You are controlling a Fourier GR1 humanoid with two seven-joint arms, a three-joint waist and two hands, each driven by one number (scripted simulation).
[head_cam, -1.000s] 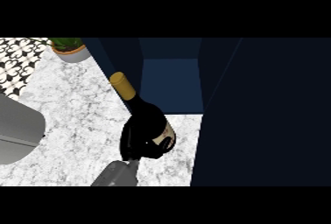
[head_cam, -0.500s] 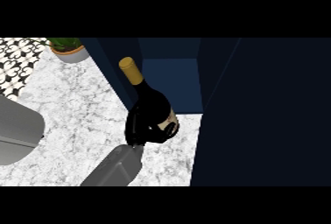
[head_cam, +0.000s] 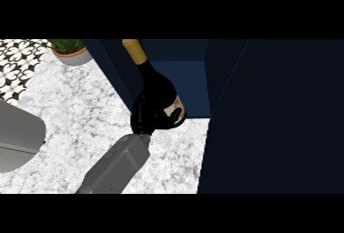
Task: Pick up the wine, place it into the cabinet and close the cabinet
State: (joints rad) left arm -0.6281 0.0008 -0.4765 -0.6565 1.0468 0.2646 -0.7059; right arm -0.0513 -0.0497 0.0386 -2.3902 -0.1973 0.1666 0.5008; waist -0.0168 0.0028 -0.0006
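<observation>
- The forearm [head_cam: 118, 164] was a grey, matt, box-like segment with flat faces and softly rounded edges. It was broad at the lower edge of the head view and narrowed toward the wrist.
- The wrist [head_cam: 142, 133] was a short dark neck where the grey shell gave way to black.
- The hand [head_cam: 144, 119] was black and slightly glossy, with rounded fingers. Faint highlights traced their curves, and finer detail could not be made out.

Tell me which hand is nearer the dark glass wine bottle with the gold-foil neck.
Left. The left hand is curled round the base of the dark wine bottle; the right hand is out of view.
</observation>
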